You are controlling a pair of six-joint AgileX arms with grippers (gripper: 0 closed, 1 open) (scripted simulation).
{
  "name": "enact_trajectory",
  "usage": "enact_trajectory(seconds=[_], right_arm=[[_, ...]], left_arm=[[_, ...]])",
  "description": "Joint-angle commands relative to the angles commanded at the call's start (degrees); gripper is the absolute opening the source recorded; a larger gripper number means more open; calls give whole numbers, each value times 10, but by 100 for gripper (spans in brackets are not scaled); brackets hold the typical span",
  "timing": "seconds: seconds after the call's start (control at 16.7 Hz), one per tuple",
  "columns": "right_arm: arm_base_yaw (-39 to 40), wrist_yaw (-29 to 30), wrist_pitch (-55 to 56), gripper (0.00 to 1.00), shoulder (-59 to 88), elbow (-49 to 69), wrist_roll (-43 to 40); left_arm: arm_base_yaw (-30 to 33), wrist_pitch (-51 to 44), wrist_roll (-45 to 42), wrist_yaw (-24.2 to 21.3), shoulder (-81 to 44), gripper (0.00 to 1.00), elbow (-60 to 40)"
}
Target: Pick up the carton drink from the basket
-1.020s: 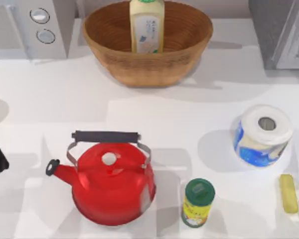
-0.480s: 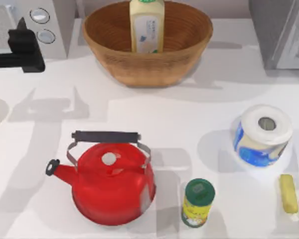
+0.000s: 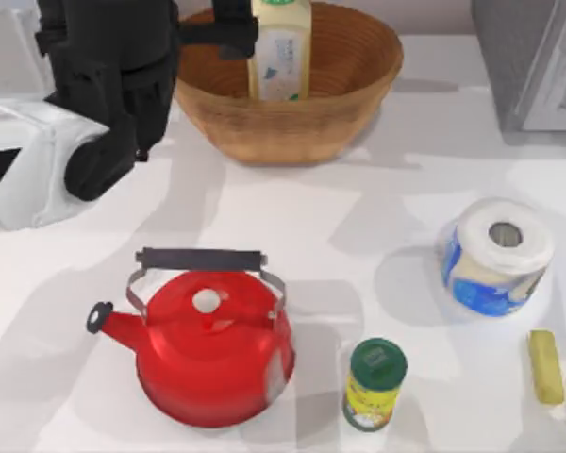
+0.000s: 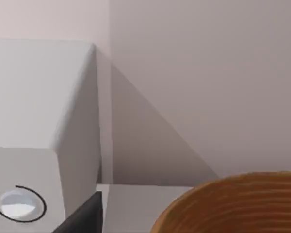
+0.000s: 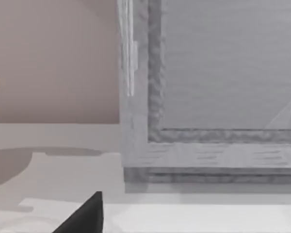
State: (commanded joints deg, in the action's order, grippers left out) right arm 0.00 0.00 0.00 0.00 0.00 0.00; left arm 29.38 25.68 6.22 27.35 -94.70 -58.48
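The carton drink [image 3: 281, 47], pale yellow with a white printed label, stands upright against the back wall of the basket [image 3: 358, 85], a wide woven bowl at the back middle of the table. My left gripper [image 3: 238, 28] is still short of the basket, in front of it and to its left, open, its dark fingers [image 3: 217, 40] still well short of the carton. The left wrist view has the basket's rim [image 4: 233, 204] and one fingertip [image 4: 85, 218]. My right arm is parked off the right side; one of its fingertips [image 5: 87, 213] shows in the right wrist view, open.
A red kettle [image 3: 212, 349] stands front left of centre, a green-lidded yellow can [image 3: 374, 382] beside it. A paper roll [image 3: 498, 255] and a yellow stick [image 3: 545, 366] lie at the right. Grey appliances flank the basket, one with a knob [image 4: 19, 204], another at the back right [image 3: 533, 61].
My left arm has swung from the left edge up and to the right, over the knobbed appliance, bringing its gripper toward the basket. Nothing else has moved.
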Motion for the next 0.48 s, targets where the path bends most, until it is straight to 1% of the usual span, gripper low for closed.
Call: enact_trajectory(seconds=[0.24,0.48], right_arm=[[0,0,0,100,0,0,0],[0,0,0,100,0,0,0]], left_arm=[[47,39,10,43,-151,100,-91],[77,65,17,69,-246,100,-149]])
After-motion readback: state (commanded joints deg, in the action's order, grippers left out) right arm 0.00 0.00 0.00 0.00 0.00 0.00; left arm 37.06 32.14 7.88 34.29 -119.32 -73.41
